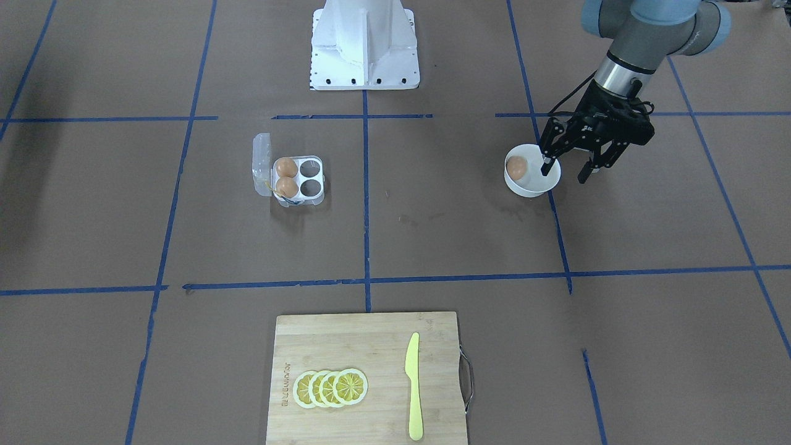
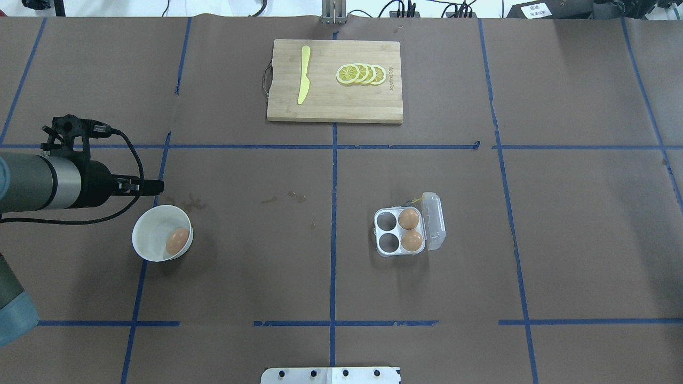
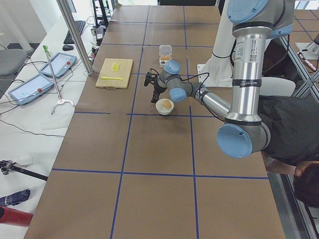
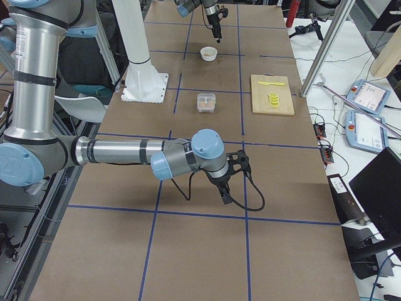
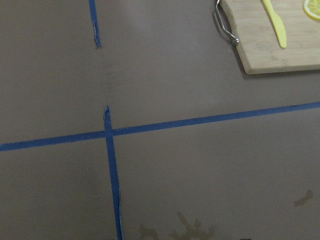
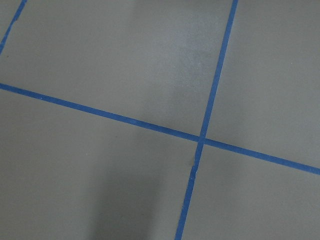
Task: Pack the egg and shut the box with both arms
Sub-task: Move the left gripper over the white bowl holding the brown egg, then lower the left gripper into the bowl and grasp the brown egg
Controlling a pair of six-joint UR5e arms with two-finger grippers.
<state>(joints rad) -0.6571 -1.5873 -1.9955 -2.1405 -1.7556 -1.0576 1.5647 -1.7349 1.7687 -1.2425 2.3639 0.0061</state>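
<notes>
The egg (image 1: 516, 167) lies loose in the white bowl (image 1: 532, 190), against the wall on the side nearer the box (image 1: 319, 179). I judge it light and stiff but brittle, with a smooth curved shell that could roll or squirt out from hard fingers. The best hold is probably from above, across its short waist, with a gentle squeeze (the bowl's wall crowds one side, so the fingers need room there).

The box stands well apart from the bowl on the bench (image 1: 432, 235), with its lid (image 1: 262, 162) folded back. Two other eggs (image 1: 285, 176) fill the cells beside the hinge, and the two cells away from it are free. The thin clear plastic will likely slide and flex, so one arm may need to steady it at closing.

The left tool (image 1: 563, 175) has its fingers spread wide and holds nothing. In the front-facing view one finger seems to dip over the bowl's rim. The overhead view corrects this, showing the tool just beside the bowl on its far side, not above the egg, though there it is edge-on and its spread is hidden. The left wrist view shows only bench and a corner of the cutting board (image 5: 280, 55).

The right tool (image 4: 224, 188) appears only in the right side view, high over the bench and well apart from everything. I cannot tell whether it is spread or closed.
</notes>
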